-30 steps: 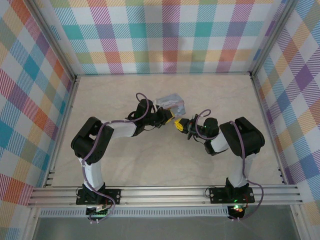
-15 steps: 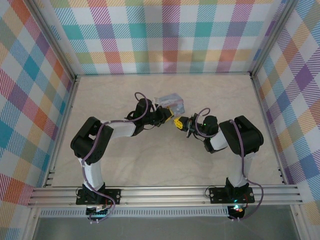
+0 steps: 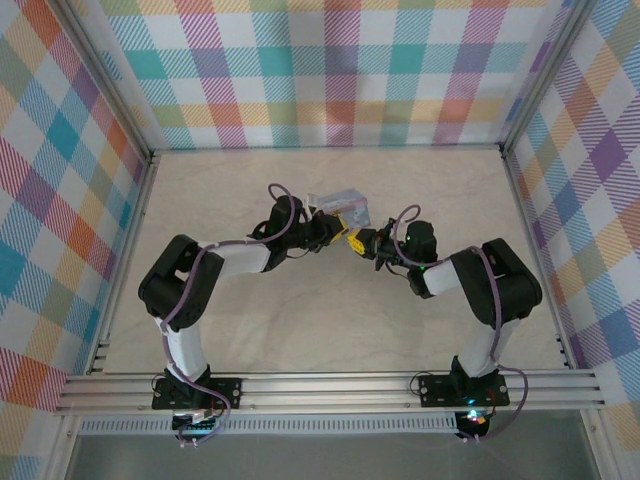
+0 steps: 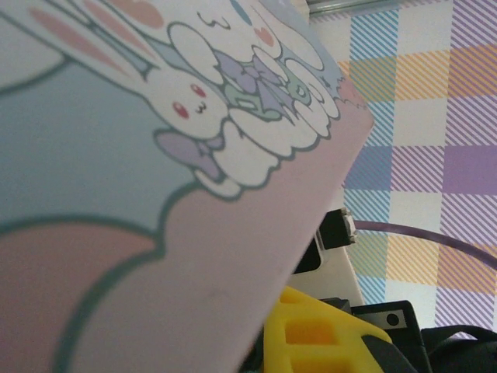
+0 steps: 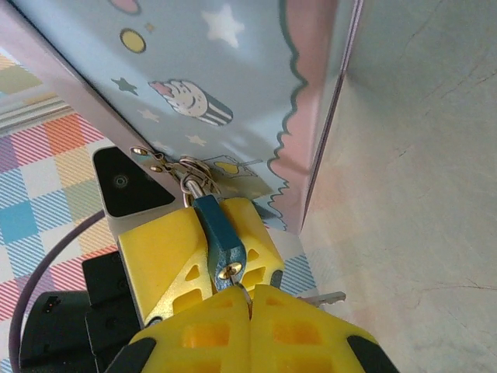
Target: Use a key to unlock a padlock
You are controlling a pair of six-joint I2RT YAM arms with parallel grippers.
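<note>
The left gripper (image 3: 344,236) reaches from the left to the middle of the table (image 3: 240,330). In the right wrist view, its yellow fingers (image 5: 165,250) are closed on the padlock (image 5: 220,238). The small dark blue padlock hangs from the hasp (image 5: 186,172) of the tin box (image 5: 233,78). Just under the padlock, the right gripper (image 5: 250,320) has its fingers pressed together. The key (image 5: 328,297), a thin grey sliver, sticks out to the right beside these fingertips. I cannot tell if it is clamped.
</note>
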